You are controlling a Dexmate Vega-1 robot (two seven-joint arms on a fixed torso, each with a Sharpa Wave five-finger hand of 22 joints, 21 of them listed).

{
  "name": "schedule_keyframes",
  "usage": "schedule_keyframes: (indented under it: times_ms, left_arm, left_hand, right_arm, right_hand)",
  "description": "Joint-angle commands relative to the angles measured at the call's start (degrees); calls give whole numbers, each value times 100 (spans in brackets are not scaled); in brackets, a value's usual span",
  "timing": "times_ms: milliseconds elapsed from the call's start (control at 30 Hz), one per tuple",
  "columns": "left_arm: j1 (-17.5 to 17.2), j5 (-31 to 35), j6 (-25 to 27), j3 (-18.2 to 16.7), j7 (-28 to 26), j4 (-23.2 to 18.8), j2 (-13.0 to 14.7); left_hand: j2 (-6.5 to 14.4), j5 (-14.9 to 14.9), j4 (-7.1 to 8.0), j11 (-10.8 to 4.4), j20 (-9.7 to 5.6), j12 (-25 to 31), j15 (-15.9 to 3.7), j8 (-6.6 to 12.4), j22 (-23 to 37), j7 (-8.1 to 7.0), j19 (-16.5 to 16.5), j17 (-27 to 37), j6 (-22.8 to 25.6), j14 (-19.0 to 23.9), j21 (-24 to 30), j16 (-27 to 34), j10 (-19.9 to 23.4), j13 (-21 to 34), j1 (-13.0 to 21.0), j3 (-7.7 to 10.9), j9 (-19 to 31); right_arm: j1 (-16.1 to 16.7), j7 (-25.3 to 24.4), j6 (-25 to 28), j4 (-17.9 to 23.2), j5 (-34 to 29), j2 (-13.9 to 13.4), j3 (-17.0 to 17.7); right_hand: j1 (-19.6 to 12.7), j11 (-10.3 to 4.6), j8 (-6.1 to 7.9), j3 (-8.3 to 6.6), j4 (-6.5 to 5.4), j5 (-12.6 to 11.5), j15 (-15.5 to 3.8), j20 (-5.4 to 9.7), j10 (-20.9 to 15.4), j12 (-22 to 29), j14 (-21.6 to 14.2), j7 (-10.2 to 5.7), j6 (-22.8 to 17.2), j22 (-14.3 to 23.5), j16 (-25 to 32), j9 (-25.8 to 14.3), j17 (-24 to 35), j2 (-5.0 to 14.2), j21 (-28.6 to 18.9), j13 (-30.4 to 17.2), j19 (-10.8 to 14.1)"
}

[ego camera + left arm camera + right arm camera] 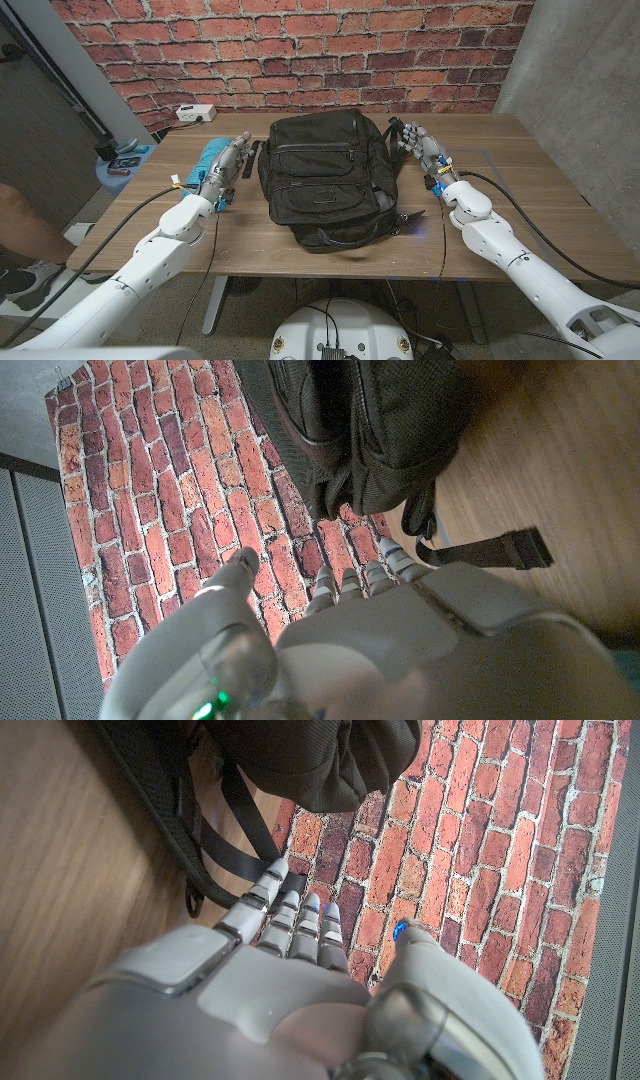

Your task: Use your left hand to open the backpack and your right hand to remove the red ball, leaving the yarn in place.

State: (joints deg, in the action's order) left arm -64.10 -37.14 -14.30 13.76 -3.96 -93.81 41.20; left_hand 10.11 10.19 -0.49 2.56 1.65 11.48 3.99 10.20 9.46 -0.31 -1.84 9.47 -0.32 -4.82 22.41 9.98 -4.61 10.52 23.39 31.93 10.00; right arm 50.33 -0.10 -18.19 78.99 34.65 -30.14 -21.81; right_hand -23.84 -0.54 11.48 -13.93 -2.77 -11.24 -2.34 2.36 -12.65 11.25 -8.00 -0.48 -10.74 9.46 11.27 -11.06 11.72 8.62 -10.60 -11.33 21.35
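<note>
On wooden table (540, 190), black backpack (320, 175), brick wall (300, 50)

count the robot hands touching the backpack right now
0. The left hand stands beside the backpack on its left; the right hand on its right. Both look apart from it.

Black backpack (325, 175) (red-brick wall (300, 50))
</note>
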Motion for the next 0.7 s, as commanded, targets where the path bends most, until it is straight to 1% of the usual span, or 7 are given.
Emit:
schedule_keyframes:
  times_ms: [33,267,500,700]
  left_arm:
    - [-534,142,-10,-245,-185,-573,305]
    - [-735,277,28,-332,-213,-806,460]
    - [-930,423,-17,-457,-306,-963,531]
    - [-1078,596,-46,-534,-385,-1095,579]
  left_hand:
    - [-12,24,-33,-25,-17,21,5,33,32,2,14,9,-29,-31,-37,28,-25,19,35,10,17]
    - [-9,29,-57,-35,10,28,4,41,32,13,36,8,-1,-19,-55,31,-3,19,44,15,17]
    - [-11,32,-76,-36,8,28,3,40,33,13,44,8,5,-13,-72,31,2,19,49,17,17]
    - [-12,35,-92,-29,11,28,4,43,33,14,51,8,20,-2,-88,33,4,19,54,18,17]
  right_arm:
    - [43,17,4,55,1,-71,40]
    - [83,19,-46,72,-4,-84,56]
    - [119,47,-153,37,5,-61,70]
    - [197,10,-182,115,-5,-100,101]
  right_hand:
    - [-53,10,10,-28,8,-19,-73,143,-14,19,-23,35,-36,31,23,-17,16,-33,-41,-29,30]
    - [-55,12,9,-35,17,-18,-81,142,-16,20,-26,37,-33,32,24,-17,14,-32,-41,-29,30]
    - [-62,16,11,-44,30,-18,-78,142,-17,21,-27,38,-40,32,24,-17,11,-33,-41,-30,30]
    - [-64,17,10,-52,36,-17,-73,146,-17,21,-28,36,-36,32,24,-17,10,-30,-41,-30,29]
